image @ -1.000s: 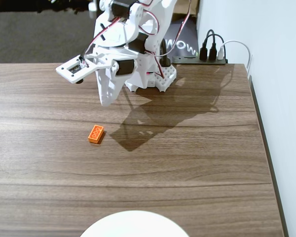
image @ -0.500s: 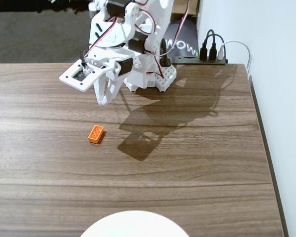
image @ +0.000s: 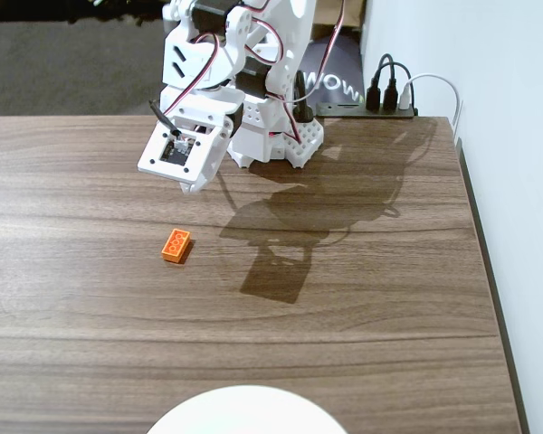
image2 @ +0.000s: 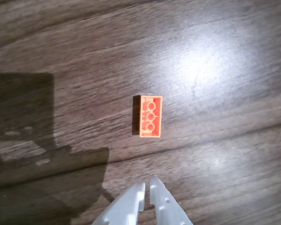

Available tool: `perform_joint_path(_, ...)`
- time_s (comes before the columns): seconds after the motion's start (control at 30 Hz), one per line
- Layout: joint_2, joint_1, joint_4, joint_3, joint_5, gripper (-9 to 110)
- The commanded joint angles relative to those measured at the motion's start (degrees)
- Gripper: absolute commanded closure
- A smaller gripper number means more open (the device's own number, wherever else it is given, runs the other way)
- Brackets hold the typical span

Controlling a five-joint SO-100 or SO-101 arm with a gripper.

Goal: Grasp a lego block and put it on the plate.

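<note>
The orange lego block (image: 176,245) lies flat on the wooden table, left of centre in the fixed view. In the wrist view the lego block (image2: 150,116) lies mid-frame, its hollow round tubes facing the camera. My white gripper (image: 192,185) hangs above the table, behind the block and apart from it. In the wrist view the gripper (image2: 148,180) enters from the bottom edge, its two jaws almost touching, nothing between them. The white plate (image: 246,411) shows only its far rim at the bottom edge of the fixed view.
The arm's white base (image: 273,136) stands at the back of the table. A power strip with black and white plugs (image: 391,98) sits behind it. The table's right edge (image: 484,262) runs beside a white wall. The arm's shadow (image: 285,240) falls right of the block.
</note>
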Motion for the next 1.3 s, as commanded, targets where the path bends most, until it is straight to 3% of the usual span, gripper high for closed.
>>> perform_joint_path(0.0, -0.1, -0.4, -0.4, -2.5, -0.6, 101)
perform_joint_path(0.7, -1.8, -0.1, 1.2, -3.2, -0.9, 100)
perform_joint_path(1.0, -3.6, 1.1, 4.8, -4.9, -4.3, 87)
perform_joint_path(1.17, -5.1, 3.8, 5.8, -5.6, -8.8, 70)
perform_joint_path(1.27, -6.0, 5.3, 5.0, -5.6, -8.8, 68)
